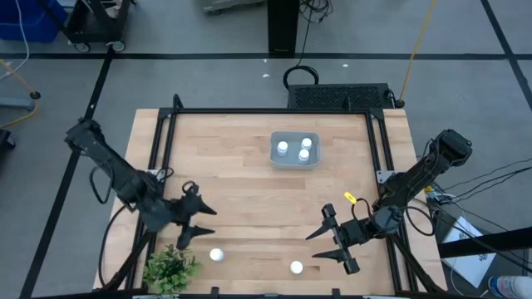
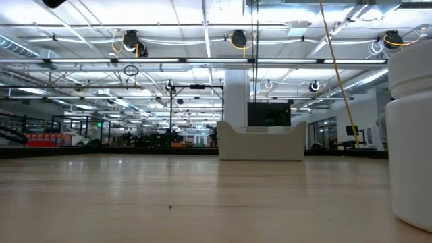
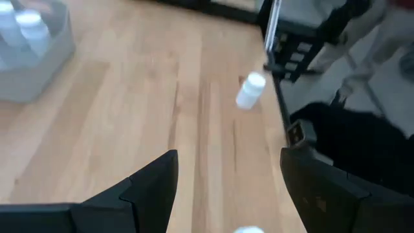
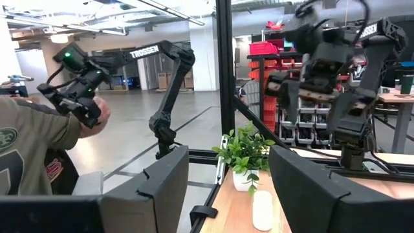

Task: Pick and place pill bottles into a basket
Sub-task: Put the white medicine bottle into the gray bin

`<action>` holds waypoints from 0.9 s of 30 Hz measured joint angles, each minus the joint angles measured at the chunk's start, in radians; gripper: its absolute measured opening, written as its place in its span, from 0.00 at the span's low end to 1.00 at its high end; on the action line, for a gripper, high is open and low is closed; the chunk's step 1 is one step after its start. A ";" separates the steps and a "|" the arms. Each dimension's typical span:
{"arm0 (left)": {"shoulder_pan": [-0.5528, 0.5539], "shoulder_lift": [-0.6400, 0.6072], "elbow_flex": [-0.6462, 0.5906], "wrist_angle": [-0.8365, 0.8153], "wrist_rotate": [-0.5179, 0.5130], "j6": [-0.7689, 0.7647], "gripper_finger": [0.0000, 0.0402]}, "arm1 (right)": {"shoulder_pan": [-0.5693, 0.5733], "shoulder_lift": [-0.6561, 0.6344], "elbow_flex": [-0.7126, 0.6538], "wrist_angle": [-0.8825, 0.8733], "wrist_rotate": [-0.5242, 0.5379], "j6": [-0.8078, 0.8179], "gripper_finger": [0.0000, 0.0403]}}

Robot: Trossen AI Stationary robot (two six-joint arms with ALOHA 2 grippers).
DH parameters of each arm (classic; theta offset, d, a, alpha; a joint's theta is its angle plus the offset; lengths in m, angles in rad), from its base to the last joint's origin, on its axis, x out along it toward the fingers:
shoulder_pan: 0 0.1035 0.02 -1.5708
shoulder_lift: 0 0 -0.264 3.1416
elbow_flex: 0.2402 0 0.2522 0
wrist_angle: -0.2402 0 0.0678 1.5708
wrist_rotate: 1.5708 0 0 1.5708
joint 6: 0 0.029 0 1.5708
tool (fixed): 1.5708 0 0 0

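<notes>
The left gripper (image 1: 198, 223) hangs partly open near the desk's front edge, above a small white pill bottle (image 1: 217, 255), likely ready to grab it. Another little bottle (image 1: 296, 267) stands by the half-open right gripper (image 1: 332, 241). Three white-capped bottles already sit in the grey-blue basket (image 1: 295, 163) near the back edge.

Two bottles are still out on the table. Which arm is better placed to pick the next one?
Either, nearly. The left gripper, open, sits just beside the bottle near the plant; the right gripper, also open, is about as close to the other bottle. Slight edge: left, judging by the high view.
</notes>
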 joint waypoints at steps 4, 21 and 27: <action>-0.041 0.096 0.080 -0.064 -0.005 -0.063 0.68 | 0.000 0.000 0.000 0.000 0.000 -0.007 0.52; -0.149 0.408 0.286 -0.286 0.051 -0.354 0.68 | 0.000 0.000 0.000 0.022 0.000 -0.026 0.52; -0.157 0.490 0.286 -0.302 0.056 -0.404 0.68 | 0.000 0.000 0.000 0.022 0.000 -0.026 0.52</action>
